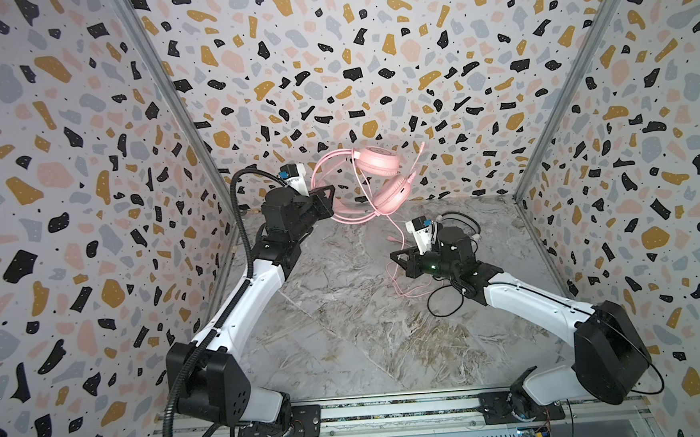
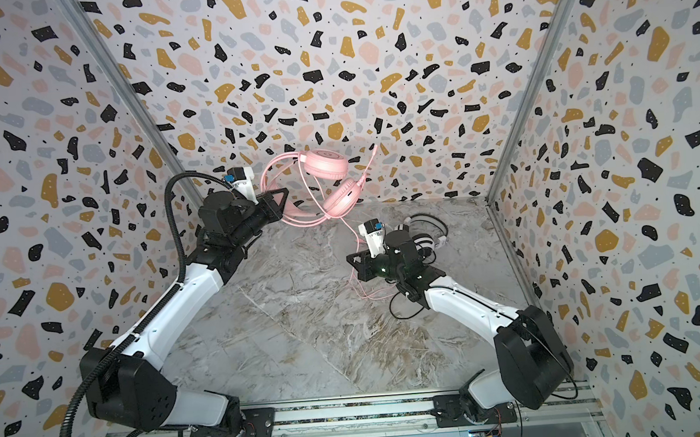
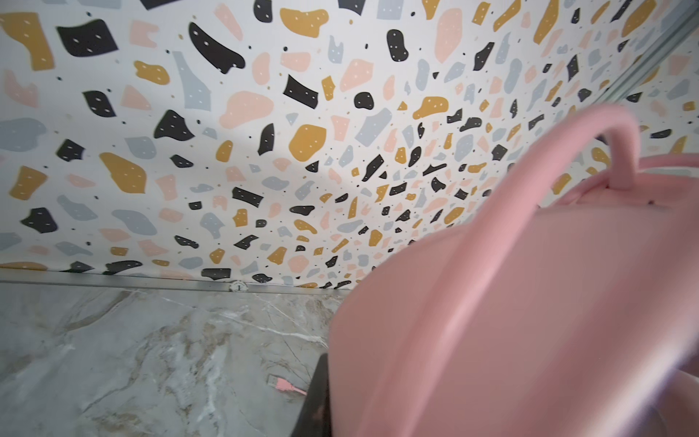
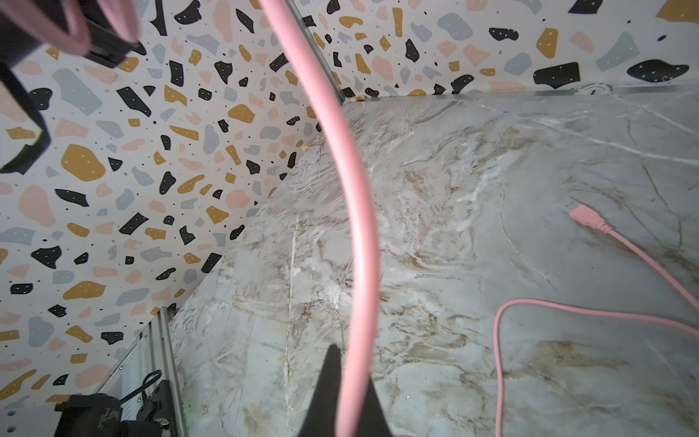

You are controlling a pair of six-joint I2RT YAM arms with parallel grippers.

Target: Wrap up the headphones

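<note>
Hanging headphones [image 1: 378, 168] dangle from left gripper; front tabletop [image 1: 348, 353] bare.

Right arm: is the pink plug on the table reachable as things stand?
Probably not yet. The right gripper is shut on the pink cord, so it must let go first. The plug lies close by on the table, with nothing in between.

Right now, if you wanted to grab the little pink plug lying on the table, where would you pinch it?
Probably the pink plug by its two long sides, with the gripper coming straight down from above. It lies flat on the marble table with bare space all round, and its body looks stiffer than the thin pink cord trailing behind it.
</note>
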